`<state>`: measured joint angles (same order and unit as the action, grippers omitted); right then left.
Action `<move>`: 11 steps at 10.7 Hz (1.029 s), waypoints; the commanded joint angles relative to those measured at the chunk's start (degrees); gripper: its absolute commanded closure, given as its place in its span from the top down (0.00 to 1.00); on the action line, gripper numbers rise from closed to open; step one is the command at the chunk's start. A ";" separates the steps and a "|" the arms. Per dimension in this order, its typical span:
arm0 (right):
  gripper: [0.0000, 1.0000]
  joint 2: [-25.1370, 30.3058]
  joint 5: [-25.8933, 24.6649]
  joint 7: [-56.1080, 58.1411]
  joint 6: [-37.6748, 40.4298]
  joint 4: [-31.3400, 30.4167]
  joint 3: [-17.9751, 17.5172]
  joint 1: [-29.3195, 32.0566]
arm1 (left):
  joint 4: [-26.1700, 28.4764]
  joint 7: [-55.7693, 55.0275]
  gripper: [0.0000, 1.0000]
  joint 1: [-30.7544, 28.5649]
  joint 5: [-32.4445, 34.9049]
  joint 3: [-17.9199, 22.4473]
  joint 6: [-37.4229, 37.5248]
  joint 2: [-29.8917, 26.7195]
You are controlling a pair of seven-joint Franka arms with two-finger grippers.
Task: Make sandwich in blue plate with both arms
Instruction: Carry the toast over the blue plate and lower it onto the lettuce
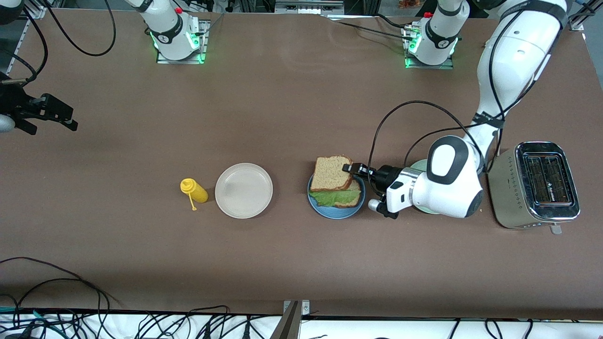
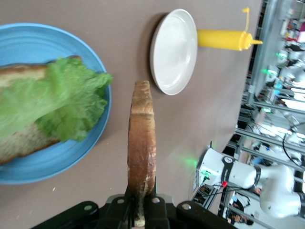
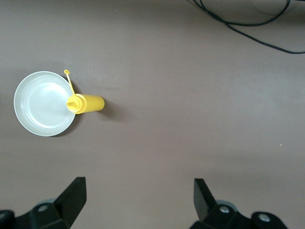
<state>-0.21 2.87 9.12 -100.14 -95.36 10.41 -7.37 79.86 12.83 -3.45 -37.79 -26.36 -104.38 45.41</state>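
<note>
The left gripper (image 1: 349, 168) pinches one bread slice (image 1: 331, 172) over the blue plate (image 1: 335, 211), which holds another slice (image 2: 21, 143) under lettuce (image 1: 334, 198). The right gripper (image 1: 47, 113), jaws spread, waits above the brown table (image 1: 292, 103). One toaster (image 1: 541, 185), three plates, one yellow bottle (image 1: 194, 190).

Brown bread (image 1: 332, 173), green lettuce (image 1: 337, 198), blue plate (image 1: 335, 211), yellow bottle (image 1: 194, 190).

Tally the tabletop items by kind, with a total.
Plates: 3 – blue plate, beige plate, pale green plate mostly hidden under the left arm
Bread slices: 2 – top slice in the left hand, bottom slice
Lettuce leaf: 1
Yellow squeeze bottle: 1
Toaster: 1
Total: 8
</note>
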 commanded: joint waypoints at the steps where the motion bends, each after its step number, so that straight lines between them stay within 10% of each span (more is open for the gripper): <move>1: 1.00 -0.32 -0.76 -0.33 0.12 1.05 0.31 -0.36 | -1.20 9.40 0.00 -0.24 -2.73 0.52 -0.48 2.76; 9: 1.00 -0.32 -0.67 -0.77 0.30 1.05 0.31 -0.36 | -1.20 20.13 0.08 -1.29 -3.17 2.54 -3.46 7.41; 10: 1.00 -0.32 -0.67 -0.85 0.30 1.05 0.31 -0.36 | -1.20 20.13 0.66 -1.21 -3.17 2.54 -4.25 7.76; 11: 1.00 -0.32 -0.58 -0.85 0.30 1.05 0.31 -0.36 | -1.20 20.57 1.00 -1.55 -2.99 2.54 -4.34 7.59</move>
<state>-0.24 2.87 9.07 -100.20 -95.31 10.42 -7.37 79.81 31.11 -4.80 -38.63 -23.78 -107.84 51.94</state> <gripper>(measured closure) 0.000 0.877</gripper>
